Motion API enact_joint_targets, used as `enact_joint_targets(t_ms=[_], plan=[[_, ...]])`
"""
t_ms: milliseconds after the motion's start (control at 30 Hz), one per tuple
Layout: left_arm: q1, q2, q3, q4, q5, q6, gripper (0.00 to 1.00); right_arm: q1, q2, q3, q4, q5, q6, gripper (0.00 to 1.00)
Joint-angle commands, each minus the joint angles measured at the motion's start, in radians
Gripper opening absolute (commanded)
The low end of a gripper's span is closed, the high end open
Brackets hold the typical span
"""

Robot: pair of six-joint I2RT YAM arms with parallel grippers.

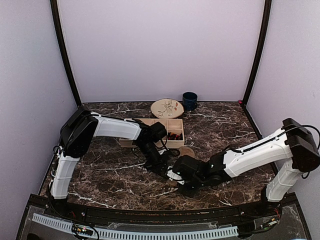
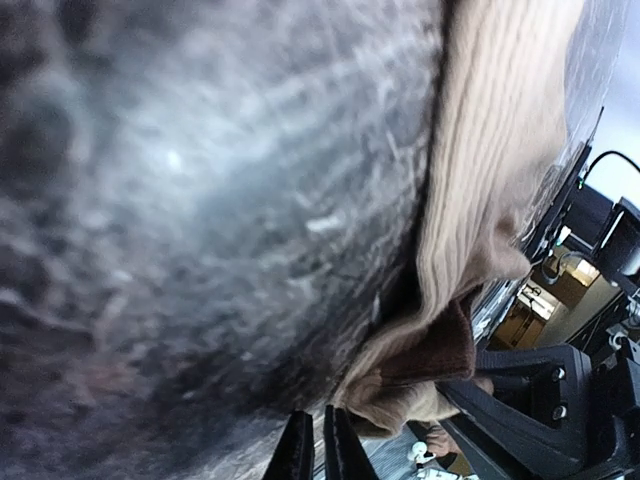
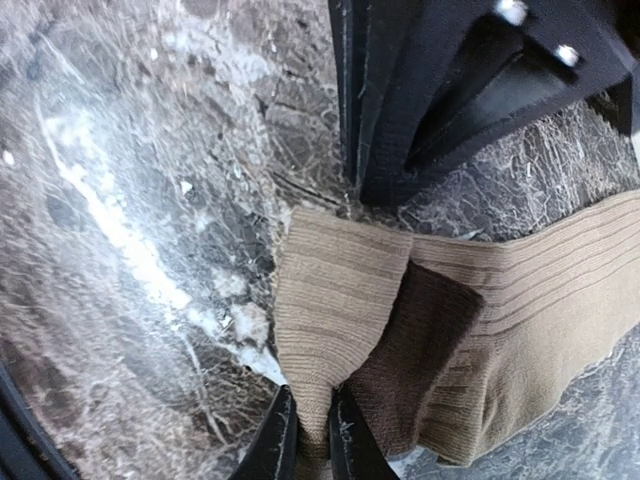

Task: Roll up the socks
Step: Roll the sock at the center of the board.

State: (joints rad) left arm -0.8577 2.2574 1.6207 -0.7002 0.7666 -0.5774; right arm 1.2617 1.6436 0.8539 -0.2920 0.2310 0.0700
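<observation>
Risk: fold may spring open, as right fingers (image 3: 272,445) pinch merely the edge of the tan sock (image 3: 540,290); left fingers (image 2: 296,455), nearly closed beside it, hold nothing.

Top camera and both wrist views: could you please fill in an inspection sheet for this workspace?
Surface: dark veined marble table; no spills seen.
Job's things: tan sock lying on the table, one end folded over; the patterned sock cannot be made out.
Clutter: wooden tray with dark red items in one compartment; patterned plate; blue cup.
Jaws: left jaws shut, tips at the sock's edge; right jaws shut on the sock's fold.
Cables: black cable looping over the right arm's shoulder.
Surroundings: plain pale walls, black corner posts.
</observation>
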Motion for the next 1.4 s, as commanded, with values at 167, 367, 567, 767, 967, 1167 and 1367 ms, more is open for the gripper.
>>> enact_joint_targets(t_ms=[167,367,567,767,967,1167,1367], plan=[[0.006,-0.066,-0.032,0.021,-0.018,-0.042,0.09,-0.122,-0.064,-0.035,0.046,-0.268,0.087,0.10],[0.008,-0.101,-0.072,0.047,-0.018,-0.051,0.09,-0.189,-0.022,-0.037,0.057,-0.432,0.119,0.10],[0.008,-0.154,-0.142,0.074,-0.058,-0.051,0.09,-0.253,0.037,-0.028,0.054,-0.601,0.138,0.10],[0.009,-0.210,-0.193,0.107,-0.077,-0.043,0.08,-0.296,0.091,-0.016,0.074,-0.717,0.170,0.10],[0.022,-0.241,-0.260,0.130,-0.095,-0.049,0.08,-0.330,0.056,-0.024,0.104,-0.767,0.185,0.10],[0.043,-0.270,-0.314,0.169,-0.098,-0.053,0.07,-0.355,0.051,-0.025,0.127,-0.833,0.210,0.10],[0.043,-0.352,-0.349,0.233,-0.149,-0.014,0.04,-0.392,0.098,-0.011,0.158,-0.927,0.265,0.11]])
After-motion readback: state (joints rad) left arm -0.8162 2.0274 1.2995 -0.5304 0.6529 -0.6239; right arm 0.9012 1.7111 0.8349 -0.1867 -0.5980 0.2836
